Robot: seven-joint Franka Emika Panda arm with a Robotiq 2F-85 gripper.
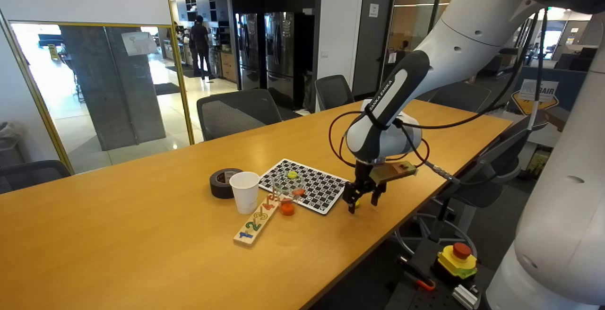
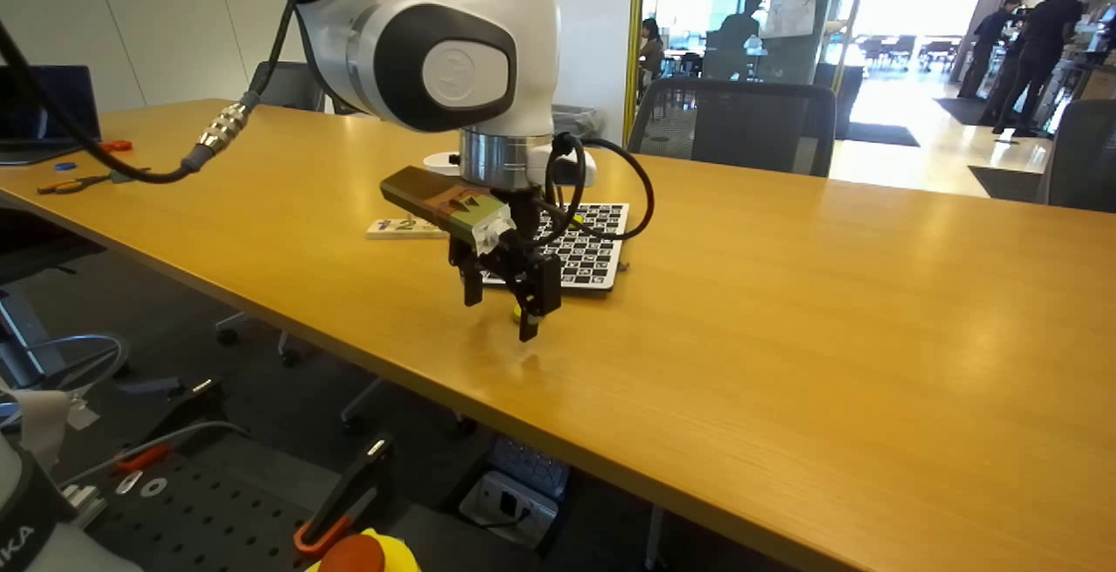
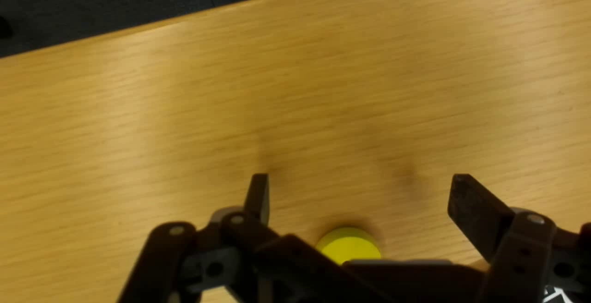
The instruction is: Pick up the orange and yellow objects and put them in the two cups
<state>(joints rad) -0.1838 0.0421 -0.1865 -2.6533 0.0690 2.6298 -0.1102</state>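
Note:
A small yellow disc (image 3: 349, 247) lies on the table below my open, empty gripper (image 3: 360, 180), partly covered by it. In an exterior view the same yellow disc (image 1: 357, 203) shows between the fingers, and the gripper (image 2: 500, 317) hangs just above the table. Another yellow piece (image 1: 292, 175) shows at the checkered board, by or in a faint see-through cup (image 1: 279, 188); I cannot tell which. Orange pieces (image 1: 288, 209) lie at the board's near edge. A white cup (image 1: 246, 194) stands upright. The dark round thing (image 1: 219, 187) behind it looks like a tape roll.
The black-and-white checkered board (image 1: 320, 185) lies flat near the gripper. A pale wooden strip (image 1: 250, 234) with coloured numbers and pegs lies beside the white cup. The table's edge (image 3: 175, 20) runs close by. A laptop (image 2: 44, 110) and pliers (image 2: 83, 183) lie far off.

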